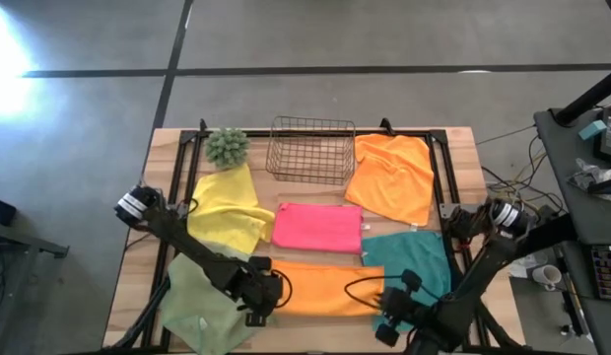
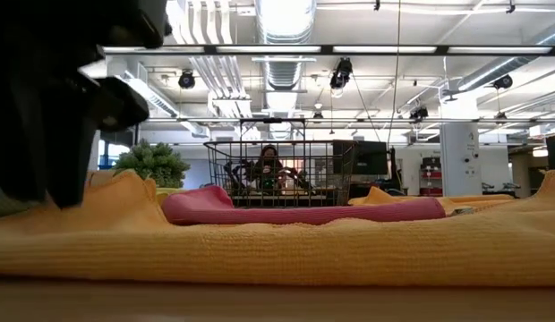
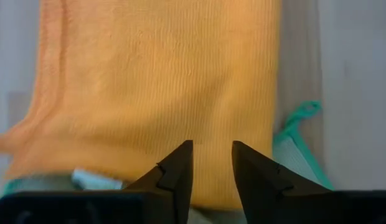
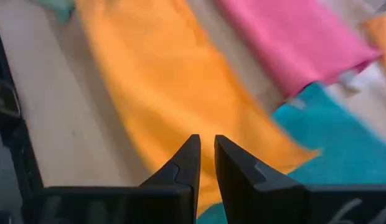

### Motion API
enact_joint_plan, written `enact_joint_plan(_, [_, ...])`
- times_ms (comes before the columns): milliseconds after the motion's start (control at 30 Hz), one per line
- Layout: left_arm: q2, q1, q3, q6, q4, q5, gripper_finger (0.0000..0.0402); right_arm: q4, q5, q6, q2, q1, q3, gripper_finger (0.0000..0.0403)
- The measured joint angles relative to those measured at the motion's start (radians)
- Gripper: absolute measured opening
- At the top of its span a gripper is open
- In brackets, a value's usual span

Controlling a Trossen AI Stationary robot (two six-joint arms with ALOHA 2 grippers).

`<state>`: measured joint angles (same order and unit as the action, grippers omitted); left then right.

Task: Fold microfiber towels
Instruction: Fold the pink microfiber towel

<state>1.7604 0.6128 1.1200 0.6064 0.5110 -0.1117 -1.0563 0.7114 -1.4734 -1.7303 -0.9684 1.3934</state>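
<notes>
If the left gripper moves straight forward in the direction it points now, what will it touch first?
Most likely the orange towel. In the left wrist view the left gripper has a small gap between its fingers and points onto that cloth, with the sage green towel off to one side. How far above the cloth it hangs is unclear.

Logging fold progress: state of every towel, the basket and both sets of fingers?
near orange towel: folded into a long strip
pink towel: folded
far orange towel: flat, rumpled
yellow towel: crumpled
teal towel: rumpled
sage green towel: unfolded
wire basket: upright, empty
left gripper: fingers apart, holding nothing
right gripper: fingers slightly apart, holding nothing
</notes>
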Motion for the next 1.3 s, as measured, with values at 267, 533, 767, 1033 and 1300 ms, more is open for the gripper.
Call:
enact_joint_plan(267, [-0.114,-0.026,-0.001,0.019,0.115,-0.001,0.0148,-0.140,0.066,-0.032,0.164,0.000,-0.069,0.0038])
enact_joint_plan(533, [-0.217,-0.110,0.001,0.015,0.230,-0.172,0.0221,-0.134,0.103,-0.006,0.334,0.000,-0.242,0.0038])
enact_joint_plan(767, [-0.237,-0.253,0.001,-0.100,0.202,-0.228,0.0225,0.067,0.102,-0.031,0.510,0.049,-0.498,0.0038])
enact_joint_plan(1033, [-0.227,-0.499,0.000,-0.295,0.064,-0.175,0.0225,0.505,0.023,0.286,0.621,0.252,-0.669,0.0038])
enact_joint_plan(1300, [-0.208,-0.630,-0.037,-0.386,-0.055,0.012,0.0225,0.683,-0.118,0.505,0.578,0.440,-0.684,0.0038])
